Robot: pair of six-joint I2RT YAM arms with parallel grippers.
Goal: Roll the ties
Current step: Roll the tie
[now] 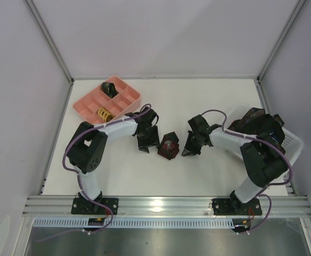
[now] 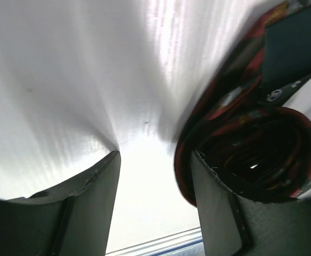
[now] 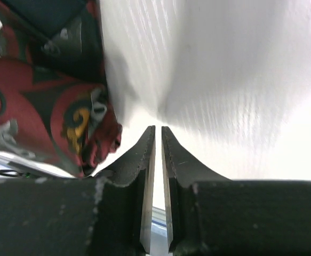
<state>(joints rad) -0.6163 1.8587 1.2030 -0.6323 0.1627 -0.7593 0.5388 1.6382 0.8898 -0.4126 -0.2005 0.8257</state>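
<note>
Tie, rolled, dark with red pattern, sits on table between both grippers. Left gripper jaws apart, empty, roll just outside one finger. Right gripper jaws nearly together, gripping nothing.

Looking down the right gripper at bottom centre, jaws pinched nearly together, only a thin slit showing. Got a rolled tie, red with dark and yellow swirls, bunched at left, just beside that side's finger. White table everywhere else.
</note>
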